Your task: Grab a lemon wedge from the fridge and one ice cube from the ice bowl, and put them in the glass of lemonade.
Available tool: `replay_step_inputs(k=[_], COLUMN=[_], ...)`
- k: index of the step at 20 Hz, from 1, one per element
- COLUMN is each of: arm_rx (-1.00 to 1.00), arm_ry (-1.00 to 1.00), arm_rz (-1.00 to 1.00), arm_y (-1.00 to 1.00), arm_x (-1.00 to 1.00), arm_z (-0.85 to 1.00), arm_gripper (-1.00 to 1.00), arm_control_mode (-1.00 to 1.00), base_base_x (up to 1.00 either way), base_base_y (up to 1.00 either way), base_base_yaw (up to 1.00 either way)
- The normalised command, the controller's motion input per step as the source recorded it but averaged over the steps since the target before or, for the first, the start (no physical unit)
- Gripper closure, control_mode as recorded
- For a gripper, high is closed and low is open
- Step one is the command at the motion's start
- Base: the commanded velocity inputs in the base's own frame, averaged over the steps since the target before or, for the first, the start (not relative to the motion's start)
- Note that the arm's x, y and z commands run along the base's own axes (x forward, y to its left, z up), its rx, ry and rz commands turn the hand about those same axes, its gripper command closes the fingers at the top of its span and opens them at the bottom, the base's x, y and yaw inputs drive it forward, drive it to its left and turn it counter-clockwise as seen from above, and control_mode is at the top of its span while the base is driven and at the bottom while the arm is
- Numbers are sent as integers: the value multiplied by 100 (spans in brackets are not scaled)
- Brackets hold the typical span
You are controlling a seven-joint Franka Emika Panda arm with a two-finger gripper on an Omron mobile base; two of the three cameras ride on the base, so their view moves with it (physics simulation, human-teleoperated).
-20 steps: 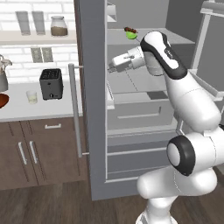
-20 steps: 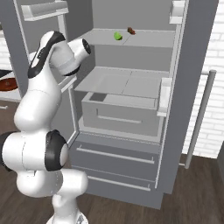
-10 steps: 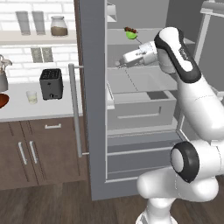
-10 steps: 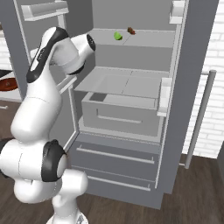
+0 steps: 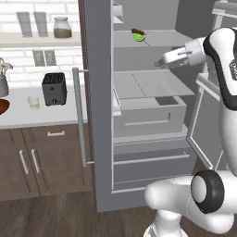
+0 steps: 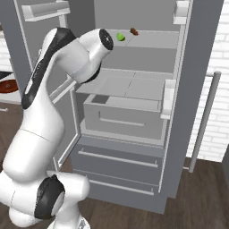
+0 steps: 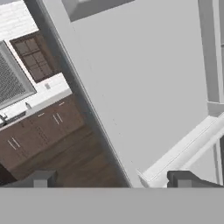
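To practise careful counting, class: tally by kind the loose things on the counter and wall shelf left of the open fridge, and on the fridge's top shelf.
Toaster: 1
Glass of lemonade: 1
Tall glasses: 2
Jar: 1
Lemon wedge: 1
Dark item beside it: 1
Grey container: 1
Bowl: 1
Total: 9

No text, label, brand, number or sign can be read anywhere around the fridge (image 5: 99,92), neither inside it nor on the counter beside it.

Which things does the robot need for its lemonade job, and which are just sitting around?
Needed: lemon wedge, fridge, lemonade glass, ice bowl, hand.

Just sitting around: toaster, jar, two tall glasses on the shelf.
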Motion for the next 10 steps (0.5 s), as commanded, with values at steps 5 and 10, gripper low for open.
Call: replay_step_inputs(k=[5, 10], arm_rx=[-21, -23], arm_ry=[0, 0], arm_rz=[-45, -51], arm_y=[-74, -45], arm_x=[-62, -71], arm_z=[0, -11], arm_gripper=[-100, -100], arm_control_mode=[-100, -100], base_base_x=[0, 0], base_base_y=[0, 0], base_base_yaw=[0, 0])
